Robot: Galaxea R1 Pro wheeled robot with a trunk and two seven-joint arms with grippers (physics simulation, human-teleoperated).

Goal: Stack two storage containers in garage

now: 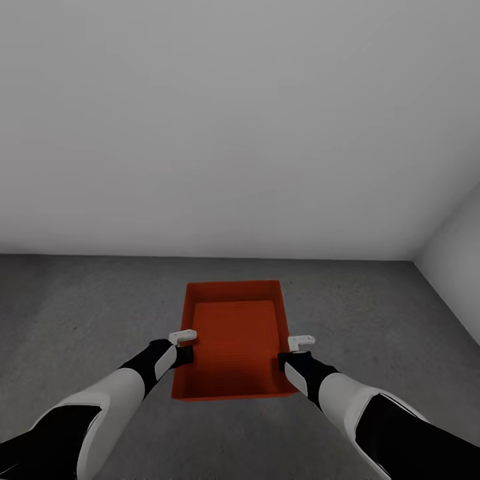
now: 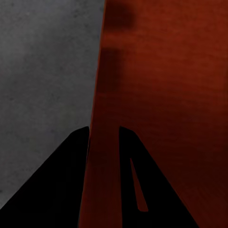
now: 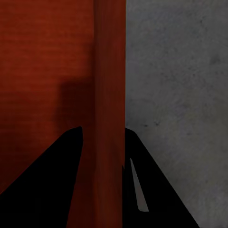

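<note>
Now, from the left: the left claw [image 1: 181, 337] is clamped on the left wall of the orange-red storage container [image 1: 235, 340], and the left wrist view has one dark finger [image 2: 61, 185] outside that wall and the other inside. In the middle, the container sits open-topped over the dark grey concrete floor [image 1: 80, 313], between both arms, near the robot. Whether it rests on the floor or hangs just above it, I cannot tell. On the right, the right claw [image 1: 301, 343] grips the container's right wall, fingers [image 3: 47, 185] straddling the rim. Beyond stands a plain white wall [image 1: 240, 120], meeting another at the far right corner.
</note>
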